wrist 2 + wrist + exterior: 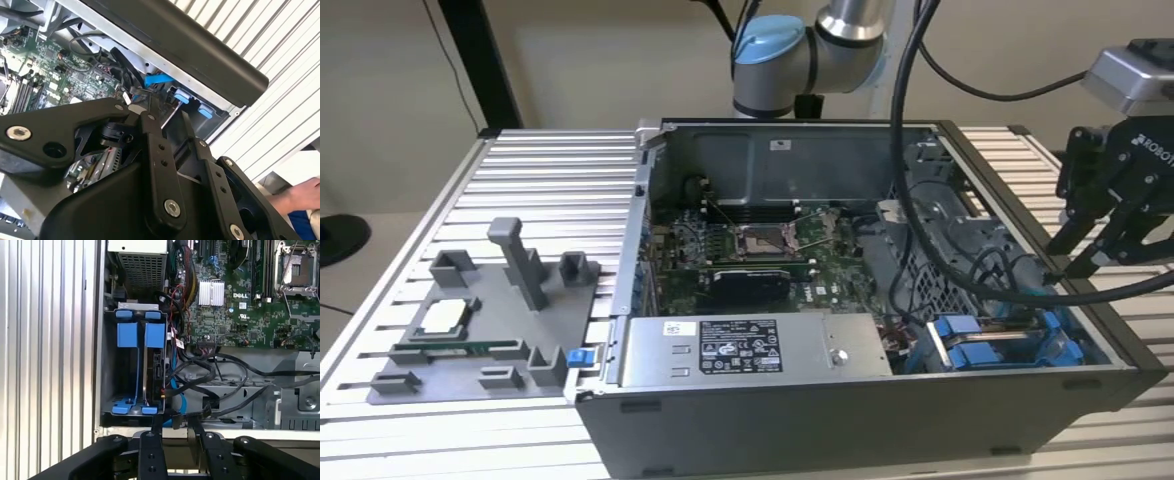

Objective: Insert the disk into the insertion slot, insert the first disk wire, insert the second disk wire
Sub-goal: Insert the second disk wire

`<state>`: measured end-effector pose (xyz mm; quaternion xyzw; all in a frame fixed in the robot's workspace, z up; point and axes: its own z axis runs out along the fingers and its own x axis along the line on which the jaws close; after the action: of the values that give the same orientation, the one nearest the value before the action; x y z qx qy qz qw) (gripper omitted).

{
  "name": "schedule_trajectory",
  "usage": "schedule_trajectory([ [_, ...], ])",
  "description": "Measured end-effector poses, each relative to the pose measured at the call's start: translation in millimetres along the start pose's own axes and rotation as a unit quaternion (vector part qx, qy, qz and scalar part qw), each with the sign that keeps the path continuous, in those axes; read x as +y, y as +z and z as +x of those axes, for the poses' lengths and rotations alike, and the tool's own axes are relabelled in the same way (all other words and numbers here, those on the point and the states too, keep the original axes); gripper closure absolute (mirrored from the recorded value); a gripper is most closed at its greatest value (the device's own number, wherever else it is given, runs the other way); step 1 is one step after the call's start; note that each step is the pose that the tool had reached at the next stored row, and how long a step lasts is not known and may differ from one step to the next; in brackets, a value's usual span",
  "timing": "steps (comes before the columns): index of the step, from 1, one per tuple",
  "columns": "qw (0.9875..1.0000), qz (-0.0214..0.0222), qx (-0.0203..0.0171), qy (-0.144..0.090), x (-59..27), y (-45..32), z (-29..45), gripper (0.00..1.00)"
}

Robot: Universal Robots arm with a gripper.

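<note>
Hovering my gripper [1078, 260], jaws apart, at the computer case's [854, 410] three o'clock; the disk [145, 372] seems stiff, heavy, fragile: I'd hold its blue frame [155, 335].

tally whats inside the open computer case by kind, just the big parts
grey metal power supply box with white sticker: 1
green motherboard circuit board: 1
grey metal drive bay with blue plastic rails: 1
total: 3

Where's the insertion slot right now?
The insertion slot sits in the near corner of the case, at the exterior view's right, beside the power supply box.
</note>
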<state>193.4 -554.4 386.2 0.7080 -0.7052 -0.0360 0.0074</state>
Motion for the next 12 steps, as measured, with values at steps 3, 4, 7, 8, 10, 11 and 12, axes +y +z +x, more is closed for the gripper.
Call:
schedule_trajectory([
  [3, 1.0, 0.0, -0.0047, 0.0, -1.9, 4.0, 0.2, 0.0],
  [4, 1.0, 0.0001, -0.0064, 0.0, -2.9, 5.1, 0.4, 0.0],
  [7, 0.9999, 0.0001, -0.011, -0.001, -5.3, 8.4, 0.7, 0.0],
  [8, 0.9999, 0.0001, -0.0129, -0.001, -6.0, 9.2, 0.9, 0.0],
  [10, 0.9999, 0.0001, -0.0157, -0.001, -6.7, 10.3, 1.5, 0.0],
  [11, 0.9999, 0.0, -0.0168, -0.001, -7.0, 10.7, 2.3, 0.0],
  [12, 0.9998, 0.0, -0.0176, -0.001, -7.3, 10.9, 3.4, 0.0],
])
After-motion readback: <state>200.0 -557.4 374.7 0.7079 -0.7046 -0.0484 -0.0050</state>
